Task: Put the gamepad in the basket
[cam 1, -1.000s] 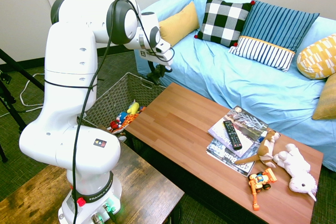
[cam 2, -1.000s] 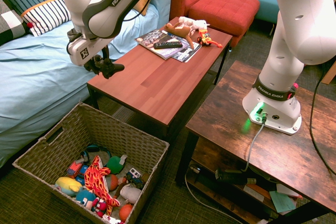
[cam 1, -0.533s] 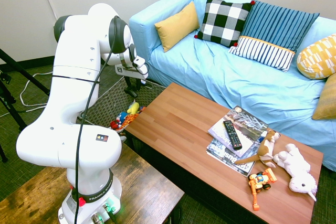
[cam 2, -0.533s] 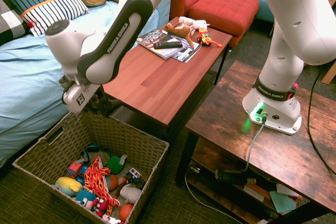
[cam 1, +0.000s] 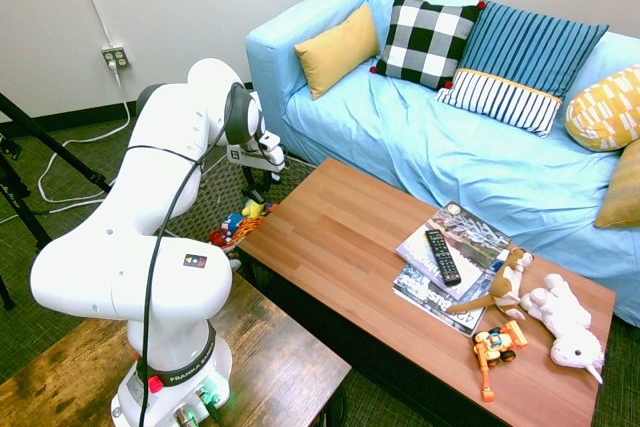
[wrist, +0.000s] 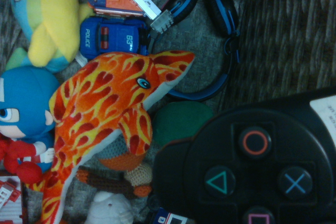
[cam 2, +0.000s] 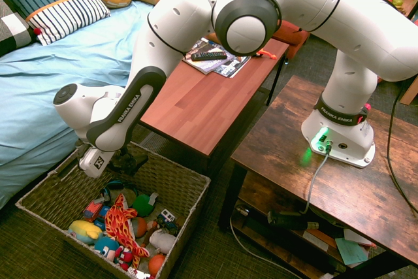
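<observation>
Pinching the black gamepad [wrist: 252, 177], the claw [cam 2: 124, 160] hangs above the woven basket [cam 2: 176, 178]. Lowering too near the wall could snag a handle; releasing high could bounce it off the flame-patterned plush [wrist: 105, 95]. Its button face points toward the wrist camera; its long axis is unclear, being partly cut off.

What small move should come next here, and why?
Probably lower the hand slightly, then release: the gamepad is gripped above the toys inside the basket, with the flame-patterned plush showing beyond it in the wrist view.
</observation>
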You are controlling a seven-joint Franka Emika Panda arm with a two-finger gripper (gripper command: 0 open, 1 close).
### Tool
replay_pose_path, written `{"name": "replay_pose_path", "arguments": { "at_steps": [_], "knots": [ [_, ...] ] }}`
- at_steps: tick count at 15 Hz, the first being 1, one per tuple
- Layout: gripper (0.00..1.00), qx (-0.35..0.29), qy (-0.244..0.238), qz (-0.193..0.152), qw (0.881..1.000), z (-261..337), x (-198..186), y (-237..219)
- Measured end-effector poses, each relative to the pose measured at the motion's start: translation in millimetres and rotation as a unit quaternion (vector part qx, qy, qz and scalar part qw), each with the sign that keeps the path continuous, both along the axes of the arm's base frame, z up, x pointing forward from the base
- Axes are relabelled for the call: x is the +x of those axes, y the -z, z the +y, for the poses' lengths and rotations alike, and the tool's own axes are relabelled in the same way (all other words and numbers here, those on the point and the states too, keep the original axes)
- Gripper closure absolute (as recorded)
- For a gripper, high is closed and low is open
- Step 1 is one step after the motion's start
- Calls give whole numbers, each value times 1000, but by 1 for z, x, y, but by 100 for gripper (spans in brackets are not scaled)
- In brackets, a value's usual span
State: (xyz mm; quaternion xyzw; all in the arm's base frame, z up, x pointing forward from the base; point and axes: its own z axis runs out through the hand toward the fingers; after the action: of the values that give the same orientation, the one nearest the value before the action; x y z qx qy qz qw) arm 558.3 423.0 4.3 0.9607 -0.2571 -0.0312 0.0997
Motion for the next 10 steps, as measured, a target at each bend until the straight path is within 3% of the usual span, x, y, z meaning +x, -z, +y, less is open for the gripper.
{"name": "replay_pose_path", "arguments": {
  "at_steps": [10],
  "knots": [
    [0, 3, 3, -6, 1000, 3, 13, -11]
  ]
}}
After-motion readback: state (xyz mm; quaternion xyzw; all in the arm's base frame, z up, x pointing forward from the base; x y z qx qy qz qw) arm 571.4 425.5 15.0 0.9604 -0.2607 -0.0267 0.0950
